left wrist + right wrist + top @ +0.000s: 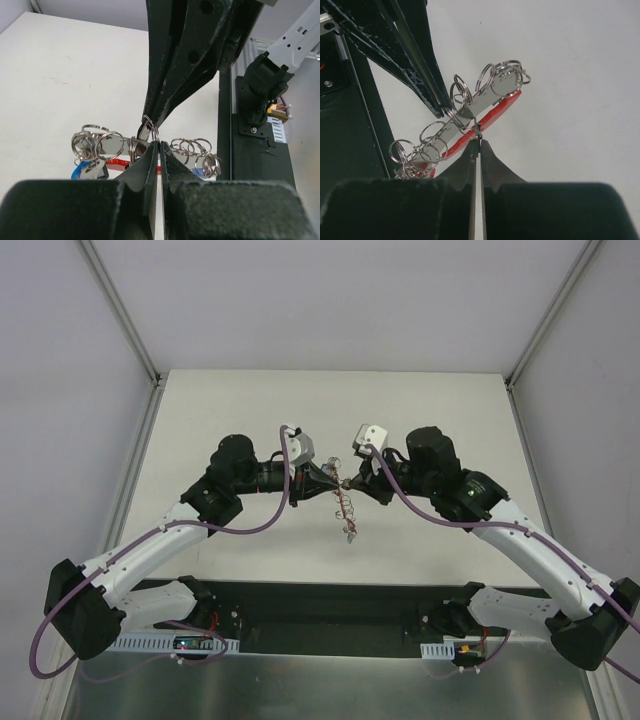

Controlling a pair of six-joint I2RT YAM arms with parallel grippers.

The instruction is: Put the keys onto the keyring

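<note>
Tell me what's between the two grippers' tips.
The keyring, hanging in the air: its rings and red tag bridge the gap, with the left gripper and right gripper each shut on it. The right wrist view shows this best.

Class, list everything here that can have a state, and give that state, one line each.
Keyring: held in the air, tilted.
Left gripper: shut on one of its rings.
Right gripper: shut on another ring.
Blue-headed key: hanging among the rings.

Keys half hidden behind jaws; keyring too small overhead.
</note>
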